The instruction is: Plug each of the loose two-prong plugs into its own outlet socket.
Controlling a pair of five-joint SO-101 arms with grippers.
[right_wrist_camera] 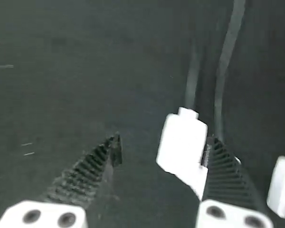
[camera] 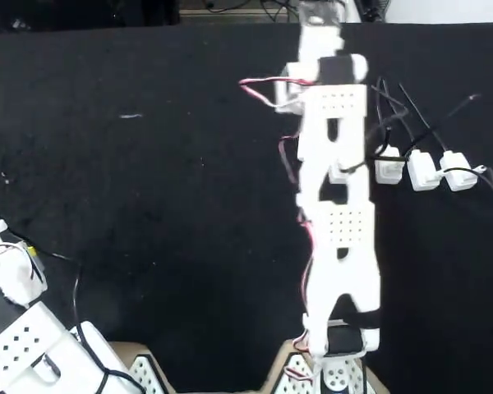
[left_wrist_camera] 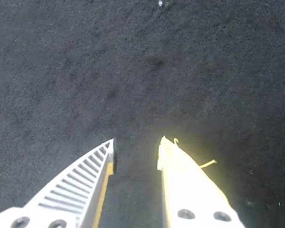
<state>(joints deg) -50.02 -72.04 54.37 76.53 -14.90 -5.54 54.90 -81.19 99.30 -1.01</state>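
looks down on a black counter (camera: 148,205) with two white arms. shows the right arm (camera: 337,213) stretched up the middle, beside a row of three small white plugs (camera: 423,170) lying side by side at the far right, each trailing a thin black cord (camera: 394,103) toward the back edge. shows the left arm (camera: 16,328) folded at the near left corner, well apart from the plugs. from the right wrist: the right gripper (right_wrist_camera: 164,142) with fingers spread wide and nothing clamped, the nearest plug (right_wrist_camera: 183,142) between them, touching or just beside one dark ribbed finger (right_wrist_camera: 223,166) and clear of the other, a second plug (right_wrist_camera: 282,185) at the edge. from the left wrist: the left gripper (left_wrist_camera: 137,141) low over bare counter, fingers apart, holding nothing. by the look of it, a small hard plastic block: light, rigid, smooth-sided, likely to skid or twist on the counter if pushed from one side only, and tugged a little by its cord. probably best taken squarely across the two flat sides of the body, near the middle, with the prong end left free and the cord trailing behind; not by the cord, too limp to steer the body. cannot tell from these views which way the prongs point, nor where the sockets lie.
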